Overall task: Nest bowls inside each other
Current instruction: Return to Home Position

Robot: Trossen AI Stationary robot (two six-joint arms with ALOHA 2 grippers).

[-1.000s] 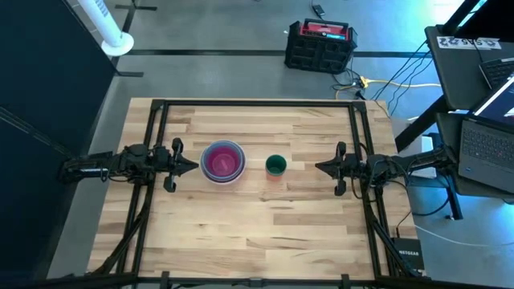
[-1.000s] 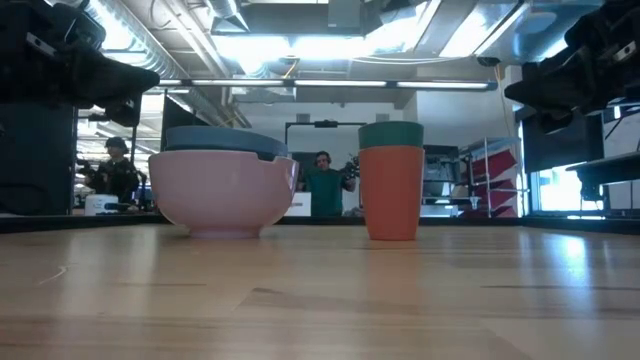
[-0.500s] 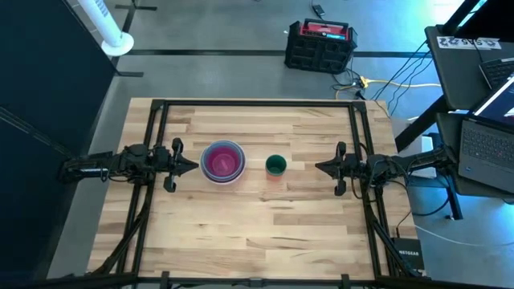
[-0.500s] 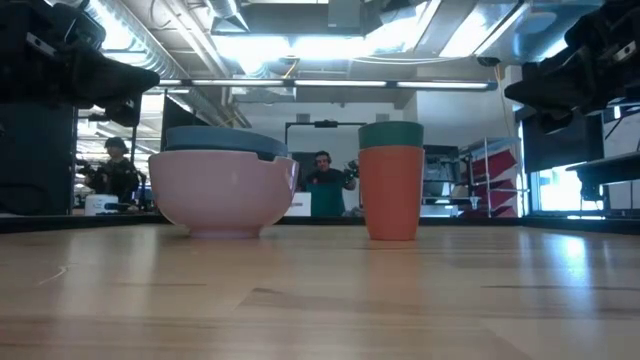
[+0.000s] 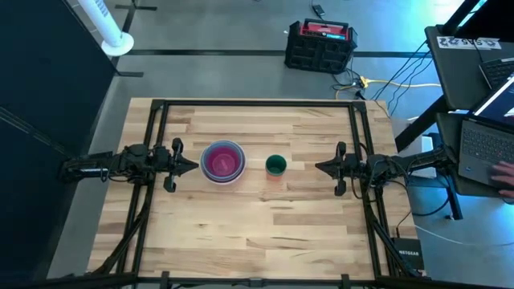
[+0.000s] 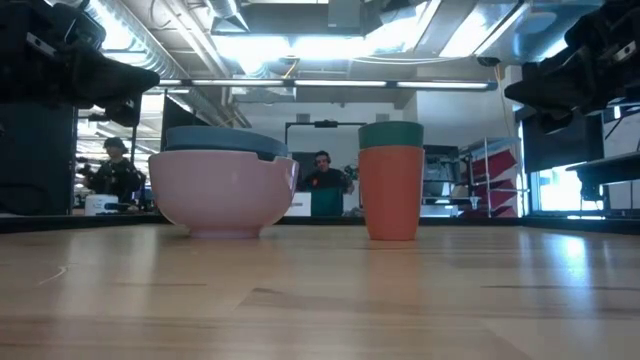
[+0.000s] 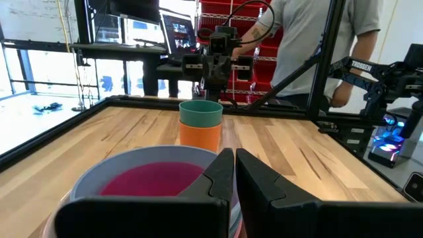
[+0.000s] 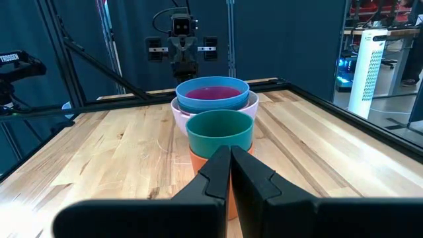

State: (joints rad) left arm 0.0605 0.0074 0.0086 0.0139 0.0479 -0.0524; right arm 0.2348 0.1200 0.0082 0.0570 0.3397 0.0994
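A stack of bowls (image 5: 222, 161) stands at the table's middle left: a pink bowl (image 6: 222, 190) resting on its base, with a grey-blue bowl (image 8: 213, 88) in it and a magenta bowl (image 7: 155, 178) inside that. To its right stands a tall orange-red cup (image 6: 391, 195) with a green cup (image 6: 391, 133) nested in it. My left gripper (image 5: 193, 166) hangs shut just left of the stack. My right gripper (image 5: 317, 167) hangs shut to the right of the small pair. Both point level toward the bowls and cups with nothing between their fingers.
A dark metal frame (image 5: 257, 104) runs along the table's far edge and both sides. Off the table are a black and red case (image 5: 320, 44) on the floor behind, and laptops (image 5: 486, 144) to the right, with a person's hand (image 5: 503, 172) there.
A person's hand has come into view at the laptop beside the table's right edge. Arms, bowls and cups have kept still.
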